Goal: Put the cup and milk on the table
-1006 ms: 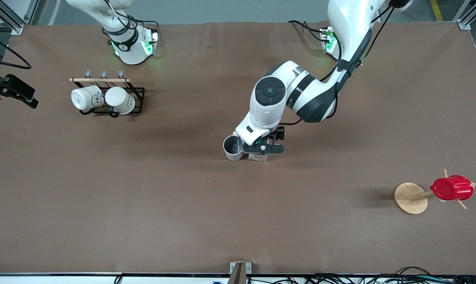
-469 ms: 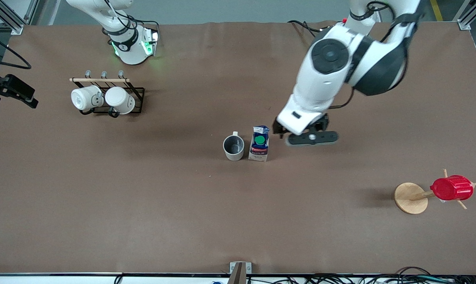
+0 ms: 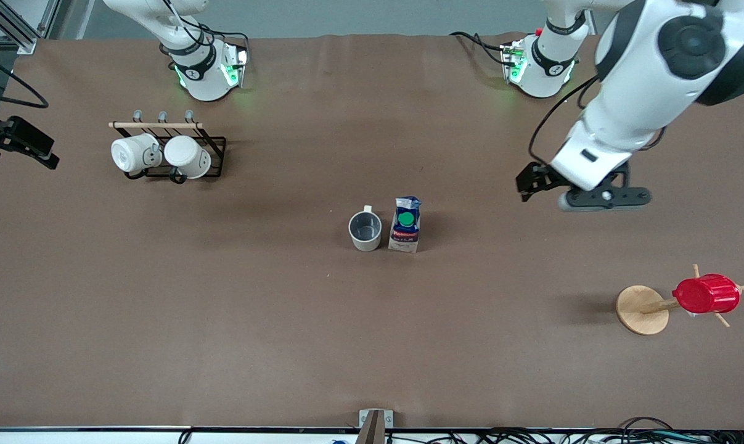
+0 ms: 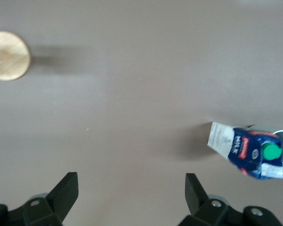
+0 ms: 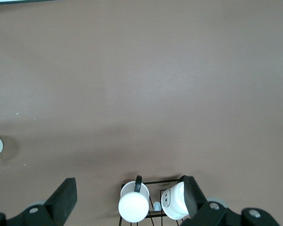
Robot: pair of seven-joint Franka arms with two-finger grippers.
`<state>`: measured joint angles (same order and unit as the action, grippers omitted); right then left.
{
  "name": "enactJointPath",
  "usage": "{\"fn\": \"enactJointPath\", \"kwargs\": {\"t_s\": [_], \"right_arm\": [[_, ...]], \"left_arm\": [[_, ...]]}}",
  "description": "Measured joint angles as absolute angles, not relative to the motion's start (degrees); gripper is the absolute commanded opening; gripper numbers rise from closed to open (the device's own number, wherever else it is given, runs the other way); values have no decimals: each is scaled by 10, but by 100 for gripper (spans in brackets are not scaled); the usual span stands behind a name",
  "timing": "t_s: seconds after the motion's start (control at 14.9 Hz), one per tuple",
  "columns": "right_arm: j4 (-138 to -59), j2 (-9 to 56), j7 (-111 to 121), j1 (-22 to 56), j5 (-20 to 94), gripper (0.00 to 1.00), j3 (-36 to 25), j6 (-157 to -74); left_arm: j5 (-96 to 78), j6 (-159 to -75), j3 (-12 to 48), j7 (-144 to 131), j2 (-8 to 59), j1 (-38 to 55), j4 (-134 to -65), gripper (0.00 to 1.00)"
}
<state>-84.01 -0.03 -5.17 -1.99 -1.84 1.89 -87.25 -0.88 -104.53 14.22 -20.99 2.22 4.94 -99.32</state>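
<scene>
Here the cup and the milk carton stand upright side by side near the middle of the brown table, so close that they look to be touching, though the front view does not settle it. The cup is a small off-white mug with a dark grey inside and a little loop handle on the side toward the robots' bases. The milk carton is a blue and white gable-top pack with a round green cap, a red logo band and "MILK" lettering that reads in the left wrist view.

The left gripper hangs in the air over bare table toward the left arm's end, its fingers spread wide with nothing between them; the carton and cup lie well apart from those fingers, out to one side of their span. The round wooden base of a peg stand carrying a red ribbed cup lies off the other finger.

The right gripper waits high over the black wire mug rack, fingers parted and empty, with the two white mugs showing between its fingertips.
</scene>
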Motion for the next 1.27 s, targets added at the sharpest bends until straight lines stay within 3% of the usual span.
{"fn": "enactJointPath", "kwargs": {"t_s": [0.67,1.27], "right_arm": [[-840,0,-52,-20,-18,100,19,-872],[-840,0,-52,-20,-18,100,19,-871]], "left_arm": [[-14,-985,127,-146,2,14,-941,100],[-14,-926,56,-82,0,37,-922,99]]}}
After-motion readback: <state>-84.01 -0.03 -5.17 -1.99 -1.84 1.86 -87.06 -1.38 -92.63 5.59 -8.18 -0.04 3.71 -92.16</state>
